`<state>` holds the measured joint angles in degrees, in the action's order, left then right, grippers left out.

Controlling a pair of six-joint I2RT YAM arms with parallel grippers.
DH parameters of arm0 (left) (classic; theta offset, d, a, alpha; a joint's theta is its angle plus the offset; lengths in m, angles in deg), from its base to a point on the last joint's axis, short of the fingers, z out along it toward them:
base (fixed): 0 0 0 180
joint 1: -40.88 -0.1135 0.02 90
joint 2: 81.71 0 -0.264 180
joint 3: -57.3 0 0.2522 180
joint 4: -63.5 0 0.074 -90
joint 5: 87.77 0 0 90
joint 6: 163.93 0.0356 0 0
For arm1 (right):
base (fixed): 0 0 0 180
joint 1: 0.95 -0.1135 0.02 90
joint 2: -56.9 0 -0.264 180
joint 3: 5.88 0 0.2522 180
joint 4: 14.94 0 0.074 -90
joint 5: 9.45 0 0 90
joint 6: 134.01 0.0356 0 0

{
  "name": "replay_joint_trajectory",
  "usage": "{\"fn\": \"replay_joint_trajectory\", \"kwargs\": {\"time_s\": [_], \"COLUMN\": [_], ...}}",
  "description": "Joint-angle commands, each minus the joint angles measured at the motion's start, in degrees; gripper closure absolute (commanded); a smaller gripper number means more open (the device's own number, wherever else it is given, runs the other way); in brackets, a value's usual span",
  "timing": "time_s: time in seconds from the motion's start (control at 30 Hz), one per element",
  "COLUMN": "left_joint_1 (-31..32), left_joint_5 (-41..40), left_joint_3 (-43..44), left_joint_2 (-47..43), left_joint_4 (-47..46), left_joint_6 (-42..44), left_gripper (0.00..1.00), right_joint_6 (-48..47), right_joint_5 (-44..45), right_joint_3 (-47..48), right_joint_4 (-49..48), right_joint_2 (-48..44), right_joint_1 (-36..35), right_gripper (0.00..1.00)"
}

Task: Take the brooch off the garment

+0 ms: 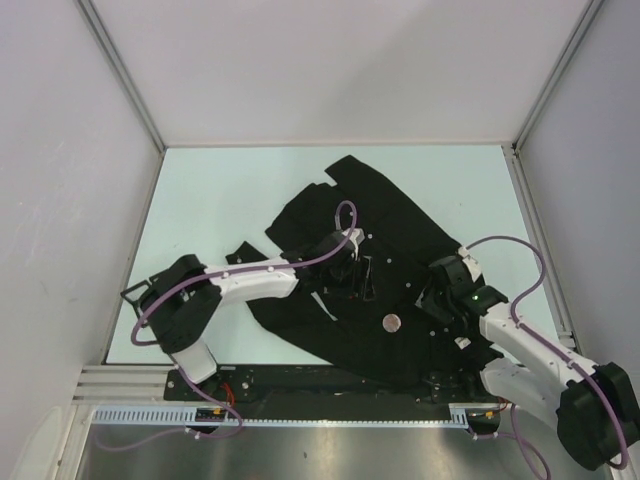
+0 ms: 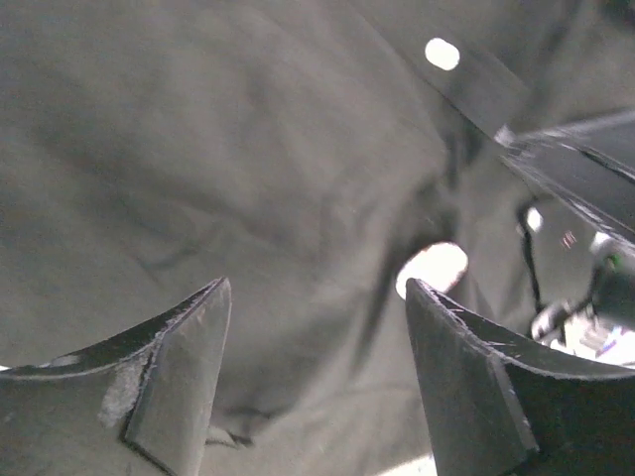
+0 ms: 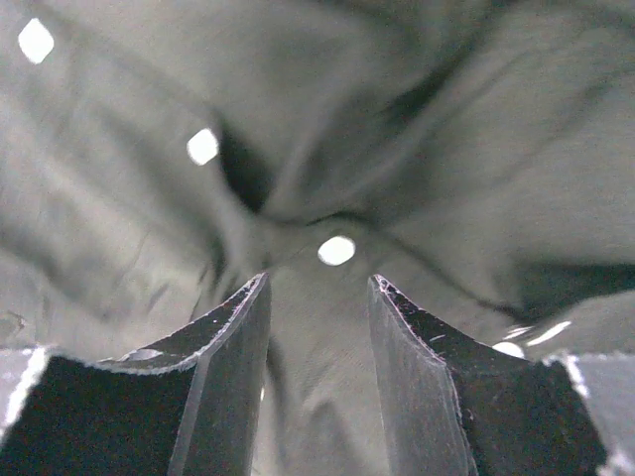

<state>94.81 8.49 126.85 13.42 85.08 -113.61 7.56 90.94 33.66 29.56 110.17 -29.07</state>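
jaws of left gripper (image 2: 317, 288): wide apart, holding nothing; plain black cloth shows through the gap, and both fingertips (image 2: 193, 337) stand over it.
jaws of right gripper (image 3: 319, 280): apart too, with a narrower gap; creased cloth shows between the fingers (image 3: 233, 347), and the creases run together just past the tips.
buttons (image 3: 202, 146): small, white and washed out; one sits just beyond the right gripper's tips, and two more lie further off to the left in that wrist view.
brooch (image 1: 392, 322): small round disc, pale pinkish-brown against the black. it lies flat on the garment between the two grippers, a little nearer the arm bases than either, and apart from both.
garment (image 1: 385, 205): large black shirt, soft and rumpled, spread flat and by far the biggest thing here.
garment long axis: diagonal, from the far middle of the table (image 1: 230, 190) down to the near right edge by the right arm's base. a narrower piece strays toward the left arm.
garment heading: i cannot tell which end is the collar.
grippers on garment: both over its middle, left gripper (image 1: 352, 275) left of the brooch, right gripper (image 1: 437, 300) right of it.
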Motion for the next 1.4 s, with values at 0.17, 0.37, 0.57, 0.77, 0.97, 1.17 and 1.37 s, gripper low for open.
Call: {"fn": "replay_joint_trajectory", "kwargs": {"time_s": [0.17, 0.37, 0.57, 0.77, 0.97, 1.17, 1.37], "left_joint_1": [-8.0, -8.5, -4.4, 3.1, 6.9, 8.4, 8.4], "left_joint_5": [1.0, -2.8, -3.2, 1.5, 6.7, 8.3, 5.7], "left_joint_3": [2.4, 3.0, 8.7, 10.7, 4.2, 2.9, 2.7], "left_joint_2": [7.6, 7.6, 4.1, -0.2, 1.5, 5.0, 6.2], "left_joint_4": [-1.2, 0.3, 7.1, 6.3, -4.6, -7.6, -8.3], "left_joint_6": [-1.5, 2.8, 9.4, 9.5, 3.0, 1.1, 0.5], "left_gripper": [0.21, 0.16, 0.12, 0.21, 0.31, 0.41, 0.55], "right_joint_6": [2.9, -1.6, -8.6, -8.3, -8.6, -10.1, -10.7], "right_joint_5": [-1.2, -3.7, -8.8, -8.8, -13.1, -17.1, -14.4], "right_joint_3": [-6.2, -7.2, -5.4, -4.3, -6.1, -7.1, -7.2], "right_joint_4": [-5.2, -7.8, -6.0, -4.3, -6.5, -14.0, -13.9], "right_joint_2": [2.0, 3.8, -0.9, -13.2, -10.3, -4.5, -4.5], "right_joint_1": [13.3, 21.9, 22.2, 3.1, -4.7, -7.1, -9.1], "right_gripper": [0.52, 0.53, 0.51, 0.4, 0.5, 0.66, 0.73]}}
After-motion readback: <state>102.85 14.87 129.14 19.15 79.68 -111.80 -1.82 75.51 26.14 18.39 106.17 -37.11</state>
